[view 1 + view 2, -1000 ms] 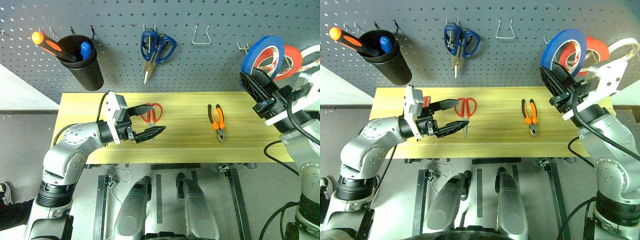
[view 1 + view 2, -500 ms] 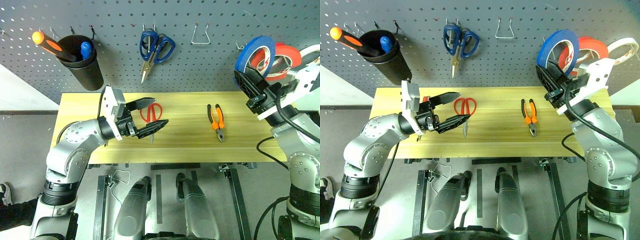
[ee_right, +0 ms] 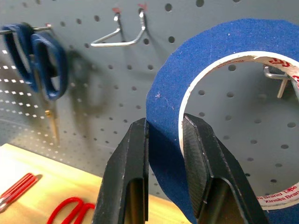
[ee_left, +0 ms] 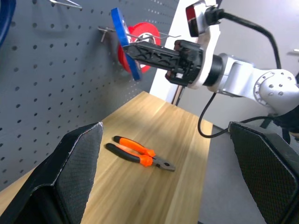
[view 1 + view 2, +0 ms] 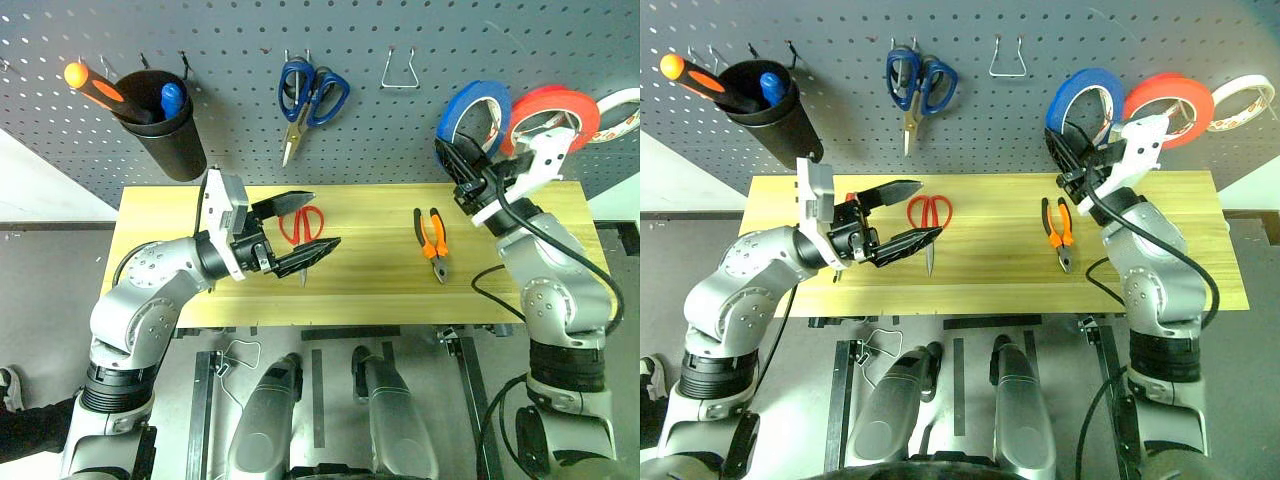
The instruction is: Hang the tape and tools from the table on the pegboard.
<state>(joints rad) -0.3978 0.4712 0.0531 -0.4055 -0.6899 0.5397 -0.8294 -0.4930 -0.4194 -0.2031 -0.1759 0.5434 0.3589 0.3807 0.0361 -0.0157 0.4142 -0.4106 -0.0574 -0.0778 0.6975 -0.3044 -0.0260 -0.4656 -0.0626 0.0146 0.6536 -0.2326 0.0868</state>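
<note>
The step in hand was hanging the blue tape (image 3: pixel 170 116). The right gripper (image 5: pixel 1072 158) held it upright against the pegboard (image 5: pixel 240 120), jaws clenched on the roll's wall, one inside the core and one outside. Next, the core had to slip over the hook (image 3: pixel 279 78) seen through it. The left gripper (image 5: pixel 302 228) hung with jaws released, the red scissors (image 5: pixel 305 230) just beyond them on the worktop (image 5: pixel 370 290).

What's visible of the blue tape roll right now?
The blue ring-shaped tape roll has a matte blue face and a white inner core printed with red text. It stands on edge, clamped through its wall by the right gripper, one finger outside and one inside the core. It is held close to the dark blue-grey pegboard, with its core over a metal hook.
</note>
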